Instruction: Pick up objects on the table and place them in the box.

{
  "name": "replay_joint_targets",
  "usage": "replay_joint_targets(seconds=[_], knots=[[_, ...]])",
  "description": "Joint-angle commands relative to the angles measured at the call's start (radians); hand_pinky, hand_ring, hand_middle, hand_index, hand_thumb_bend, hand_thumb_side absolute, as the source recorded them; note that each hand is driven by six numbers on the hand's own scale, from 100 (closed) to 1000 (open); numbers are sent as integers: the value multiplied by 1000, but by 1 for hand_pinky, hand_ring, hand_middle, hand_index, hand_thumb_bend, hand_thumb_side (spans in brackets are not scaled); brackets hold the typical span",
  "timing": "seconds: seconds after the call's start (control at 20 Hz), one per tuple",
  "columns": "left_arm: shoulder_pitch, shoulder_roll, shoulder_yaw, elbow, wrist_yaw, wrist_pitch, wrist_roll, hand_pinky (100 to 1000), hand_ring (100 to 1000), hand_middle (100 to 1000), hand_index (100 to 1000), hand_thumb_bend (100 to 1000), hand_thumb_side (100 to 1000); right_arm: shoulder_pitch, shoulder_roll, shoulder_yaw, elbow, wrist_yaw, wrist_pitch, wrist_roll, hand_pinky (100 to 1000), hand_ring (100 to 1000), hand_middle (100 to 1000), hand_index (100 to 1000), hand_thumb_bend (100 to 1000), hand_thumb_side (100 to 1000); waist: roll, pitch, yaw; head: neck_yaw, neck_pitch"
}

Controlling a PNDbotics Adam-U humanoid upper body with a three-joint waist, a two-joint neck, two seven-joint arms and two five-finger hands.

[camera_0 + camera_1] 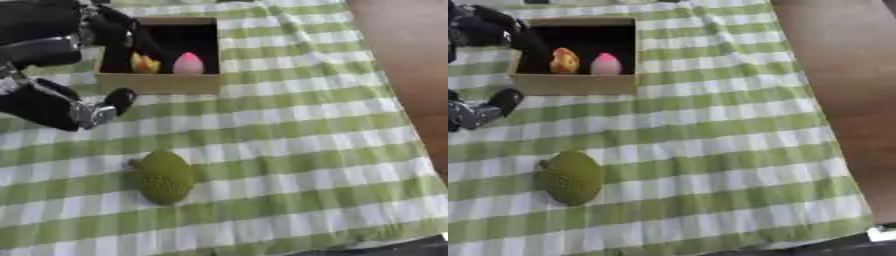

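Cardboard box point(159, 82) stands at the far left of the counter point(297, 150), which is covered in green-and-white check. Inside it — a yellow-orange fruit point(144, 63) and a pink peach-like fruit point(188, 64), side by side. A green jackfruit point(164, 176) lies on the cloth, well apart from the box. Left hand point(109, 30) at the box's left rim — fingers open, holding nothing.
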Motion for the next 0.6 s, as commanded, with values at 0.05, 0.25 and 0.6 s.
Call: replay_joint_targets(seconds=[0.05, 0.25, 0.6], knots=[[2, 46, -13, -15, 5, -28, -56, 832, 814, 769, 890, 100, 312, -12, -26, -8, -15, -8, 2, -2, 1000, 944, 632, 942, 100, 478, 8, -34, 1, -1, 4], [24, 54, -33, -15, -9, -27, -91, 835, 817, 773, 893, 102, 402, -11, -25, -8, -15, -8, 3, -2, 1000, 944, 631, 942, 100, 484, 7, -34, 1, 1, 8], [47, 36, -54, -15, -77, 3, -103, 861, 837, 785, 902, 256, 606, -6, -17, -10, -14, -7, 9, 3, 1000, 945, 629, 943, 100, 526, 6, -32, 0, 2, 11]])
